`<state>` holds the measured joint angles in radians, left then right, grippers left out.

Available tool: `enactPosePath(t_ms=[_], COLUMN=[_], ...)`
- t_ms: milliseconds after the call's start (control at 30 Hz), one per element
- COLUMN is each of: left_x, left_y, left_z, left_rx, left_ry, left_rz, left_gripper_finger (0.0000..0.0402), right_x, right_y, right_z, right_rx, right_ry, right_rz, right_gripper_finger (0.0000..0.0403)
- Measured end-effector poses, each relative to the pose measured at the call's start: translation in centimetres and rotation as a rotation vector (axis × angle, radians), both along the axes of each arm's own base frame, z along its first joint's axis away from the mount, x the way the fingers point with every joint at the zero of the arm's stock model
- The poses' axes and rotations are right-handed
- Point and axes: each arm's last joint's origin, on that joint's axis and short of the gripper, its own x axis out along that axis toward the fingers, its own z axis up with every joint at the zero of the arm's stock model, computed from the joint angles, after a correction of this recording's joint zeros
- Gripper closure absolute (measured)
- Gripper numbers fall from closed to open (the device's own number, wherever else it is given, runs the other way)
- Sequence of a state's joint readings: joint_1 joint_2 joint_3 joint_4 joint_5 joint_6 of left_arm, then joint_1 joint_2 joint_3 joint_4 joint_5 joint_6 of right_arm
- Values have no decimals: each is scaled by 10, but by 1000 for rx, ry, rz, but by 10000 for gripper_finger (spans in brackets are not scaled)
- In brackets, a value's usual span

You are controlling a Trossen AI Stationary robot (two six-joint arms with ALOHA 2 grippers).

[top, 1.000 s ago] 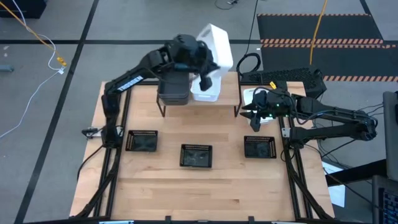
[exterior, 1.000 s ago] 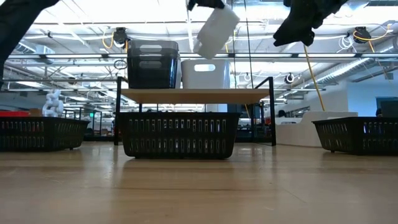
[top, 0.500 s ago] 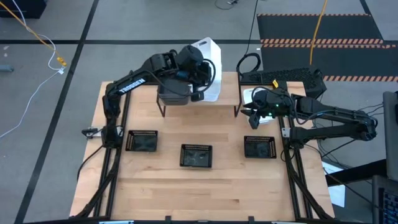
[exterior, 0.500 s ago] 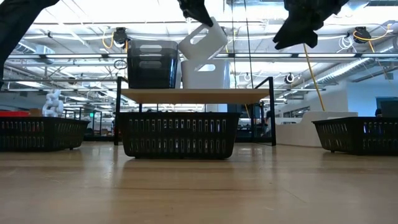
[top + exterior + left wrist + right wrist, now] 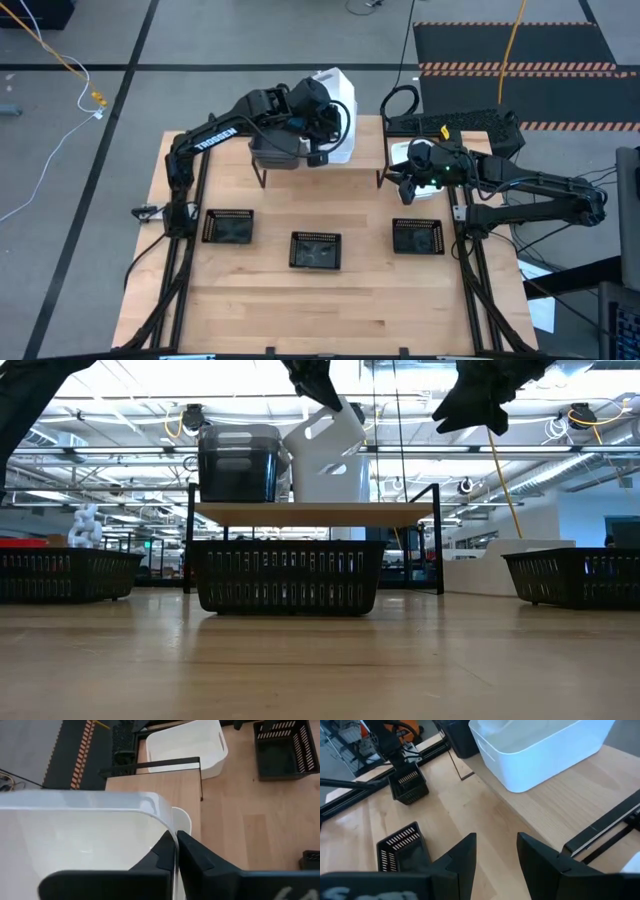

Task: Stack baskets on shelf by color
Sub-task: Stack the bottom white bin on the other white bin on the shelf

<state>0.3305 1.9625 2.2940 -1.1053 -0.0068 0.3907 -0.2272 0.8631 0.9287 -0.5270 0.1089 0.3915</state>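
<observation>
Left gripper (image 5: 175, 851) clamped on the rim of a white basket (image 5: 325, 435), tilted, half nested into the white one on the shelf (image 5: 315, 513) beside the grey stack (image 5: 238, 462). Probably needed levelling before letting go. Right gripper (image 5: 495, 851) open, hovering beside the shelf.

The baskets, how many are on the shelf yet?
Dark grey baskets already sit stacked on the shelf. The left gripper is lowering a tilted white basket onto a white one there. Another white basket and three black mesh trays wait on the table.
</observation>
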Motion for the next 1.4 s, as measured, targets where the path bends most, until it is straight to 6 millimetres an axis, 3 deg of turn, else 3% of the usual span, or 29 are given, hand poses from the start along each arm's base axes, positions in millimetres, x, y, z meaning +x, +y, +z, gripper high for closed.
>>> enactPosePath(t_ms=[400,533,667,867,967,1167,1300,1400], left_x=[0,1,-2,-20,-26,-10,-2,0], left_y=[0,0,-5,-18,-18,-13,-9,-9], left_z=[0,1,6,19,9,-12,-20,-22], left_rx=[-20,-16,27,77,-3,2,14,6], left_ry=[-12,-22,-20,28,121,203,208,215], left_rz=[24,25,46,-18,-87,-103,-83,-72], left_gripper_finger=[255,229,227,238,238,238,243,270], right_x=[0,-5,-5,21,39,69,78,78], right_y=[0,0,-1,-20,-34,-51,-57,-58], right_z=[0,-7,-8,8,5,-9,-6,-4], right_rx=[17,17,-3,-137,-128,-101,-114,-123], right_ry=[-1,87,96,-127,-180,-239,-329,-358], right_rz=[-9,-33,-64,-170,-175,-146,-167,-216], right_gripper_finger=[268,268,268,268,268,268,268,268])
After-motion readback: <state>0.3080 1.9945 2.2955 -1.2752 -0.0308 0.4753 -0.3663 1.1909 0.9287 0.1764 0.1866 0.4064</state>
